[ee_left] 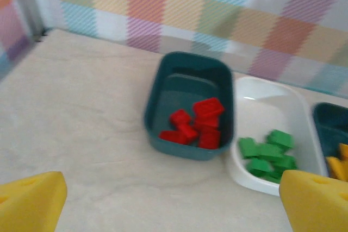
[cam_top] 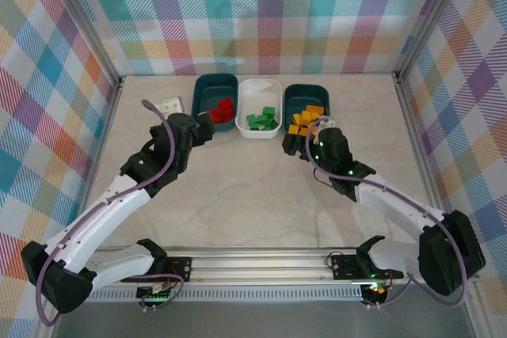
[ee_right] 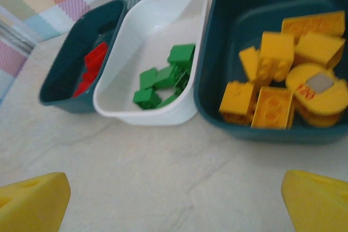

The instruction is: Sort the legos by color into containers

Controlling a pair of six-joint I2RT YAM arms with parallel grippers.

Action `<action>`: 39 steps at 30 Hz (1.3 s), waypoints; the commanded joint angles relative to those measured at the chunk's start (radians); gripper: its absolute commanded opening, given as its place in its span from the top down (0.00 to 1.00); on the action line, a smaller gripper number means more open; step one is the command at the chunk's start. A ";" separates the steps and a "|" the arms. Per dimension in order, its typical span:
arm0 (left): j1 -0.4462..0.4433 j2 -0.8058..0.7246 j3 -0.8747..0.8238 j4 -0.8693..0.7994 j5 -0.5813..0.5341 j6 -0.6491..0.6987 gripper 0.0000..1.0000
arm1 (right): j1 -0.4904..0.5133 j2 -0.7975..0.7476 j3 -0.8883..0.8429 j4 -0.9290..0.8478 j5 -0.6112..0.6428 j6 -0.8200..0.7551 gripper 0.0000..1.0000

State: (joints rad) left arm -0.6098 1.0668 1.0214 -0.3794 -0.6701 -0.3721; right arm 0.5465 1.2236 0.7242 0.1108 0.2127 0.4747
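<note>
- left pincer [ee_left: 173,207]: nearest its wrist camera. Its yellow fingertips [ee_left: 30,205] sit at the two lower corners of that view, spread wide with nothing between them. It hangs over bare counter [cam_top: 238,195], just in front of the left teal tub [ee_left: 163,99].
- right pincer [ee_right: 174,205]: fingertips likewise far apart, gripping nothing. It hangs over bare counter at the near edge of the right teal tub [ee_right: 215,52].
- left teal tub: leftmost of three tubs in a row at the far side of the counter. It holds the red legos [ee_left: 197,123], heaped toward its near end.
- white tub [ee_right: 157,20]: middle of the row, close against the left teal tub. It holds the green legos [ee_right: 163,77], gathered at its near end.
- right teal tub: rightmost of the row, close against the white tub. It holds the yellow-orange legos [ee_right: 272,58] and a round yellow piece [ee_right: 318,88] with a grey patch.
</note>
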 commanded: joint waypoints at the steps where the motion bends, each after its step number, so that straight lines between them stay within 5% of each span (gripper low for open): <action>1: 0.003 -0.011 -0.094 0.149 -0.165 0.137 0.00 | -0.015 0.042 0.048 0.021 0.055 -0.273 0.00; 3: 0.031 -0.029 -0.157 0.218 -0.189 0.182 0.00 | -0.042 0.013 -0.032 0.159 0.023 -0.418 0.00; 6: 0.082 -0.118 -0.385 0.521 -0.058 0.406 0.00 | -0.067 -0.068 -0.194 0.367 0.085 -0.652 0.00; 8: 0.119 -0.146 -0.478 0.578 -0.060 0.428 0.00 | -0.089 -0.091 -0.229 0.358 0.125 -0.755 0.00; 13: 0.276 -0.140 -0.673 0.726 0.013 0.427 0.00 | -0.198 -0.016 -0.342 0.529 0.152 -0.697 0.00; 18: 0.407 0.061 -0.853 1.176 0.048 0.319 0.00 | -0.217 0.160 -0.416 0.798 0.152 -0.686 0.00; 26: 0.513 0.364 -0.660 1.184 0.536 0.414 0.00 | -0.300 0.183 -0.434 0.858 0.117 -0.640 0.00; 33: 0.520 0.496 -0.614 1.208 0.546 0.413 0.00 | -0.450 0.257 -0.389 0.825 -0.029 -0.497 0.00; 35: 0.523 0.498 -0.607 1.203 0.553 0.411 0.00 | -0.474 0.332 -0.409 0.954 -0.033 -0.477 0.00; 37: 0.538 0.498 -0.599 1.185 0.575 0.402 0.00 | -0.484 0.309 -0.328 0.742 -0.078 -0.465 0.00; 39: 0.544 0.501 -0.597 1.182 0.587 0.400 0.00 | -0.531 0.313 -0.323 0.737 -0.145 -0.440 0.00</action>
State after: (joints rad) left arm -0.0879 1.5616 0.4049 0.7853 -0.1284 0.0273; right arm 0.0483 1.5414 0.3538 0.8902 0.1810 -0.0326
